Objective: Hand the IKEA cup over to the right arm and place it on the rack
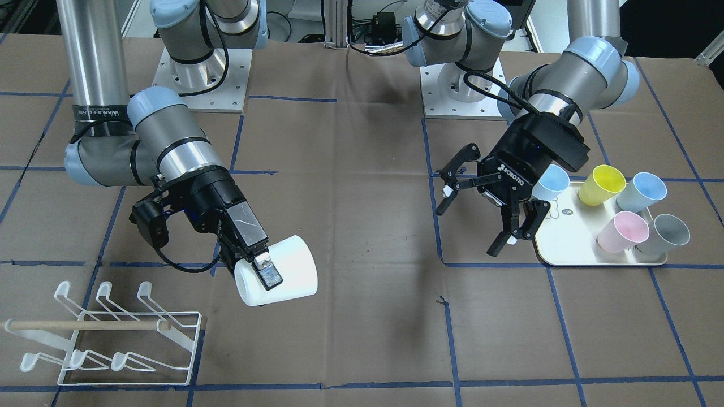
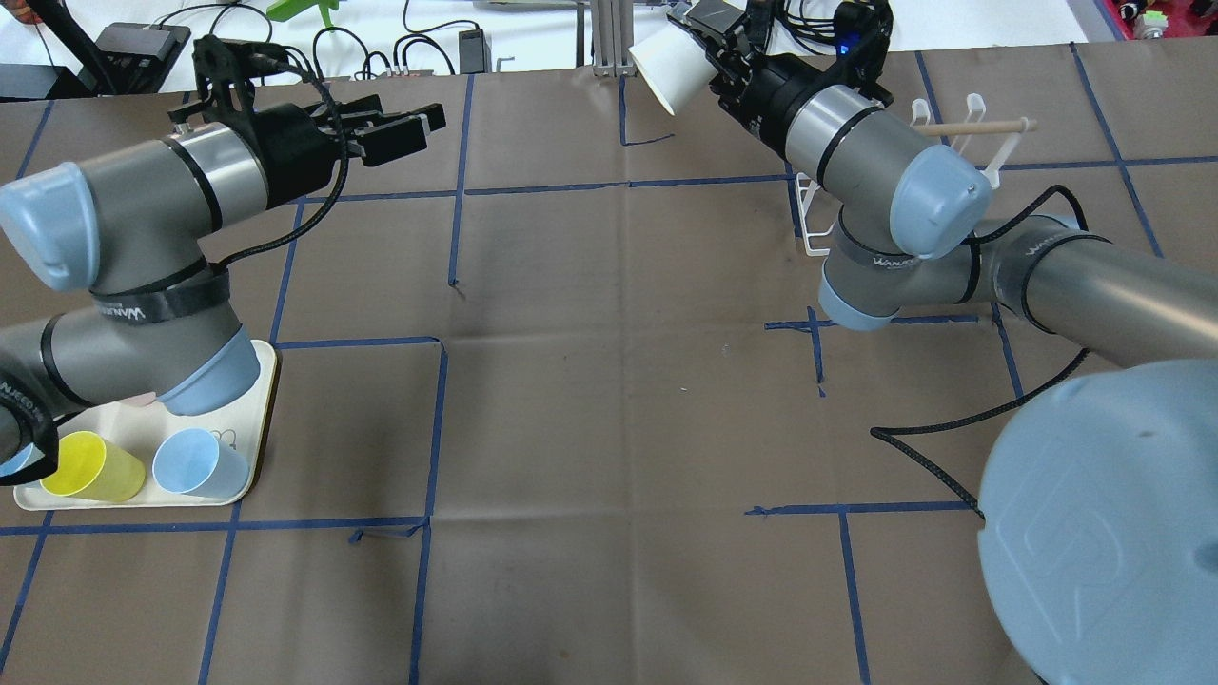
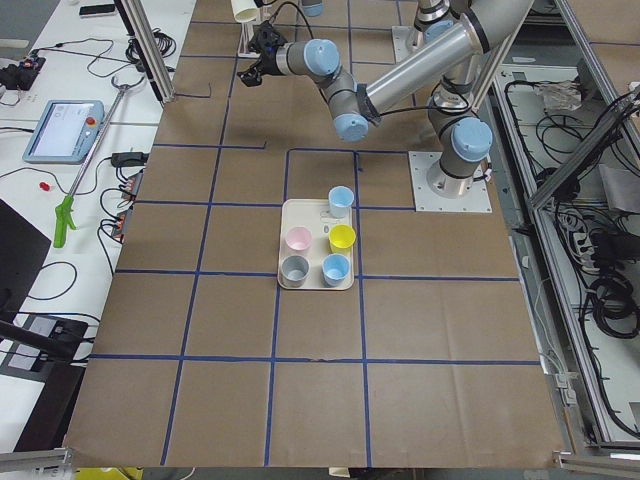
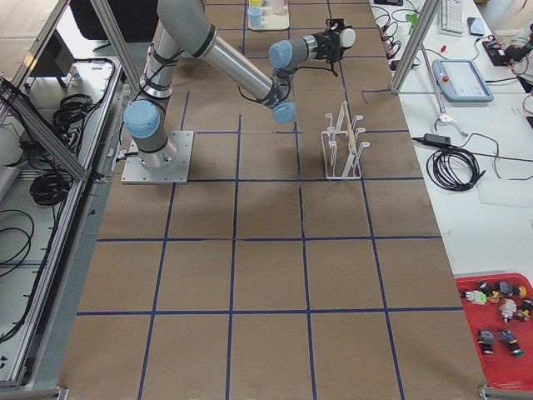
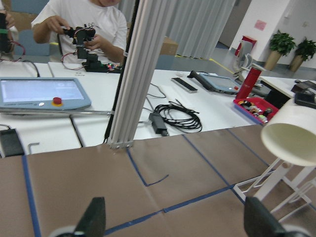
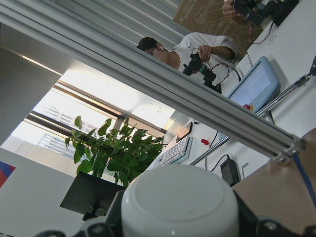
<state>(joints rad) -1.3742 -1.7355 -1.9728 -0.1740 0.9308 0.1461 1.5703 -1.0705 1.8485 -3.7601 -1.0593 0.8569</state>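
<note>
On the robot's left, the cream tray (image 1: 565, 243) of spare coloured cups sits below the left arm. The left gripper (image 1: 470, 228) hangs just beside it with jaws spread and empty, its part apparently done since the cup is already with the other arm. Further right, the right gripper (image 1: 266, 276) is clamped across the white IKEA cup (image 1: 294, 265) near its base. It carries the cup sideways in the air, mouth away from the wrist, probably so a prong can enter. The rack (image 1: 85, 325) stands near on the right, bare of cups.
</note>
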